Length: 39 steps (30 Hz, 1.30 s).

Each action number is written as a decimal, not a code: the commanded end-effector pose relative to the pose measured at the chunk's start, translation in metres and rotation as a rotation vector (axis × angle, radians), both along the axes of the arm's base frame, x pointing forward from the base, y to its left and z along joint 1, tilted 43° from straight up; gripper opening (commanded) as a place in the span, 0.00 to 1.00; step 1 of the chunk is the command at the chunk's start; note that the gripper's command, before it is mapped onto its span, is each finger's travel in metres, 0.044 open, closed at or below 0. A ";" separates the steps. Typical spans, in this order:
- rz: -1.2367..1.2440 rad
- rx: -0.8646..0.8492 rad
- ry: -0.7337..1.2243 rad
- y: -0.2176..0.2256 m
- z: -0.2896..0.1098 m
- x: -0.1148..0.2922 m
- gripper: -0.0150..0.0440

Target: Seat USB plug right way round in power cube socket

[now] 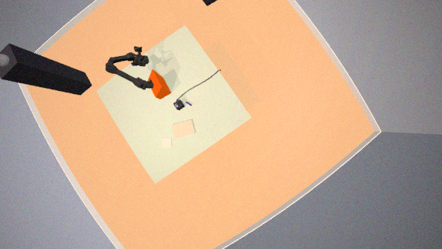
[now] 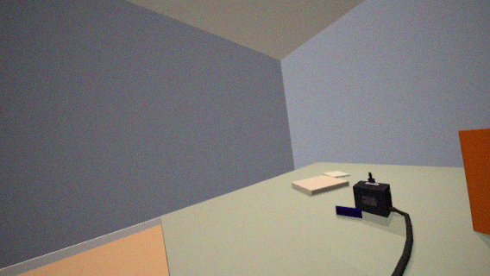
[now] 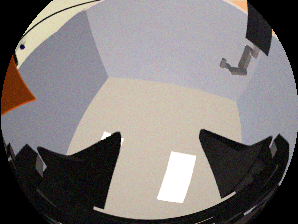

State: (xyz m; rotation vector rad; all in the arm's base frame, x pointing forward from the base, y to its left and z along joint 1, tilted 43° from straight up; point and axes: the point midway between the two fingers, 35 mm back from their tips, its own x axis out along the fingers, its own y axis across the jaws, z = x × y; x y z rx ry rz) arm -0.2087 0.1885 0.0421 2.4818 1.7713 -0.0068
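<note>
A black power cube [image 1: 179,104] [image 2: 372,198] stands on the pale green table top [image 1: 218,117] [image 2: 267,233]. A small black USB plug [image 2: 370,177] sticks up from the socket on its top. A black cable [image 1: 198,84] [image 2: 405,241] runs from the cube's side. My gripper [image 1: 142,60] [image 3: 161,135] is open and empty. It hangs at the near side of the orange box, well away from the cube, and the wrist view faces walls and ceiling.
An orange box [image 1: 159,84] [image 2: 475,181] stands between the arm and the cube. A small blue bar [image 1: 188,103] [image 2: 348,211] lies beside the cube. A tan slab [image 1: 183,128] [image 2: 320,184] and a small pale tile [image 1: 166,142] [image 2: 336,173] lie beyond.
</note>
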 end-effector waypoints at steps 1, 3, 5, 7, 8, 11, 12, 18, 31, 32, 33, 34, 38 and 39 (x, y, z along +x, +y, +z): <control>-0.009 0.002 0.015 0.000 0.000 0.001 0.98; -0.083 0.021 0.133 0.004 -0.002 0.008 1.00; -0.218 0.066 0.258 0.021 -0.005 0.027 1.00; -0.360 0.091 0.332 0.036 -0.006 0.048 1.00; -0.413 0.118 0.378 0.041 -0.007 0.056 1.00; -0.546 0.181 0.487 0.048 -0.013 0.075 1.00; -0.595 0.196 0.521 0.043 -0.017 0.079 1.00; -0.974 0.513 0.805 0.071 -0.026 0.145 1.00; -1.611 1.289 0.995 0.064 -0.041 0.284 1.00; -1.651 1.353 0.992 0.061 -0.042 0.294 1.00; -1.683 1.406 0.988 0.059 -0.043 0.302 1.00; -1.706 1.458 0.986 0.057 -0.043 0.309 1.00; -1.795 1.792 0.961 0.046 -0.049 0.345 1.00; -1.812 1.897 0.944 0.042 -0.051 0.356 1.00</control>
